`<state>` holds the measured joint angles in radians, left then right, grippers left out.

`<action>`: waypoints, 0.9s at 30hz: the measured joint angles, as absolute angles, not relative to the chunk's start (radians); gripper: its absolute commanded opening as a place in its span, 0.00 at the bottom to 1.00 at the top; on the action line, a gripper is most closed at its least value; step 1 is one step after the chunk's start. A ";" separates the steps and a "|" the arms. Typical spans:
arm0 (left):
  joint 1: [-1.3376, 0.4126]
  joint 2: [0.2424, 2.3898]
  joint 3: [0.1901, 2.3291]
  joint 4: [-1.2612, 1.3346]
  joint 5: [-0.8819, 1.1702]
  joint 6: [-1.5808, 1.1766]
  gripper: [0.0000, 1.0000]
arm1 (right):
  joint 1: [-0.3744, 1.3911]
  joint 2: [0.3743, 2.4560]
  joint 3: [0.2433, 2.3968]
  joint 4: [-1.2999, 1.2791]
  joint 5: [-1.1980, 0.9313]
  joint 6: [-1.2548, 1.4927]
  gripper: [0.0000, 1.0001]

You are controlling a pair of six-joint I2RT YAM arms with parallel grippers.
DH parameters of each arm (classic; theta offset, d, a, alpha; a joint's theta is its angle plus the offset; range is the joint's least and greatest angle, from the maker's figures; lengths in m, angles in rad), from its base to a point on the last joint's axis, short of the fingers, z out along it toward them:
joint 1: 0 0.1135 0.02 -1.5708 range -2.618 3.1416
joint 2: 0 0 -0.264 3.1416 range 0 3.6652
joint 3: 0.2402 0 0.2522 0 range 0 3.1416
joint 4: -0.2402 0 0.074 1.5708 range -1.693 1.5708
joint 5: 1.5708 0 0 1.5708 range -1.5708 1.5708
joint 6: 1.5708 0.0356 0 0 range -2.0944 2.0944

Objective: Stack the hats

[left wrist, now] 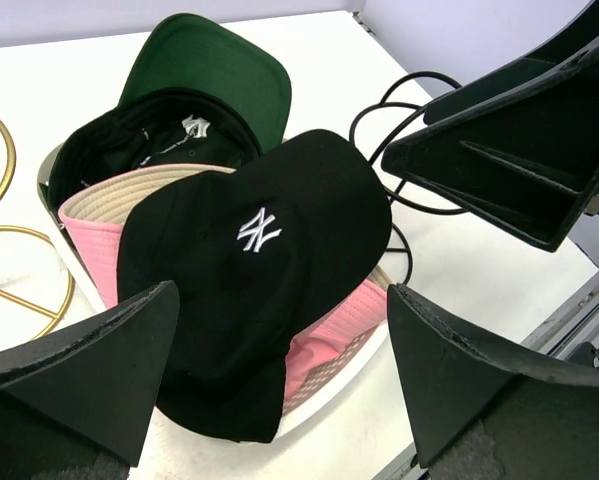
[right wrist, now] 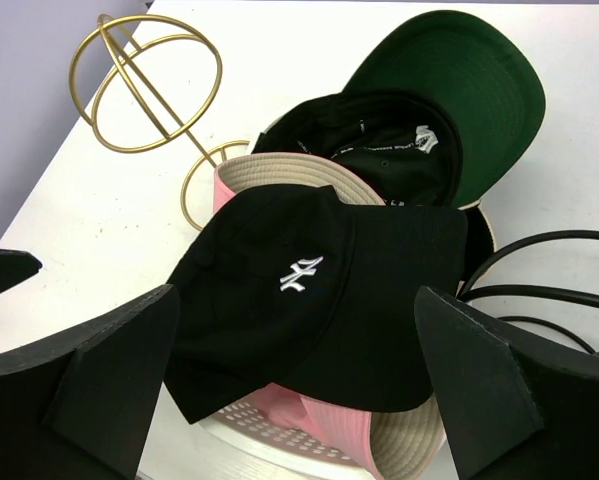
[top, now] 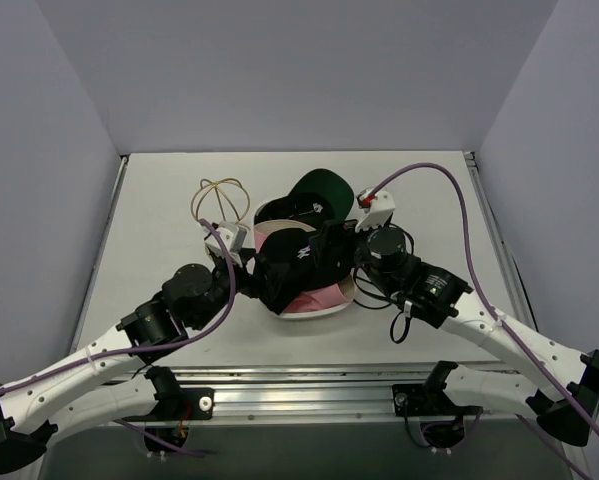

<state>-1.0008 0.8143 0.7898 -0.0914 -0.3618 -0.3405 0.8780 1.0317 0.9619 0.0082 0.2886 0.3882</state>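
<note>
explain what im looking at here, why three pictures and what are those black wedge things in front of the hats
This is a robot with two arms bolted at the near edge of a white table. The wide picture comes from a fixed camera above and behind the arms. The other two come from small cameras on each wrist, so the black wedges are that arm's own fingers, seen close up.

In the middle lies a pile of hats: a black cap with a white logo on top, a pink hat under it, and an upturned cap with a green brim behind. They sit in a white perforated tray. A gold wire stand stands beside them.

The left end effector and the right end effector are both open on either side of the black cap, holding nothing.
</note>
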 measured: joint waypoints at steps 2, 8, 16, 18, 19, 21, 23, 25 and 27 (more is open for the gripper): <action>-1.001 0.807 0.779 -0.082 -0.363 -0.336 0.94 | 0.878 1.032 0.962 0.009 0.290 0.388 1.00; -1.001 0.797 0.760 -0.049 -0.392 -0.327 0.94 | 0.878 1.042 0.962 0.013 0.296 0.385 1.00; -1.001 0.688 0.683 -0.010 -0.500 -0.315 0.95 | 0.835 1.261 1.145 -0.034 0.387 0.364 0.76; -1.001 0.651 0.661 0.006 -0.534 -0.311 0.95 | 0.783 1.353 1.221 -0.033 0.384 0.364 0.70; -1.001 0.639 0.653 0.012 -0.547 -0.311 0.95 | 0.756 1.395 1.251 -0.035 0.381 0.364 0.69; -1.001 0.614 0.636 0.019 -0.576 -0.310 0.95 | 0.717 1.473 1.285 -0.036 0.376 0.360 0.68; -1.001 0.603 0.631 0.020 -0.598 -0.310 0.95 | 0.689 1.533 1.290 -0.047 0.360 0.355 0.68; -1.001 0.603 0.631 0.022 -0.613 -0.310 0.95 | 0.679 1.577 1.290 -0.073 0.341 0.350 0.67; -1.001 0.603 0.630 0.023 -0.622 -0.310 0.95 | 0.680 1.600 1.290 -0.091 0.324 0.346 0.66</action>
<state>-1.0008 0.6033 0.6304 0.0227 -0.6216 -0.3099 0.6800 1.6005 1.2903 -0.0910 0.3237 0.3462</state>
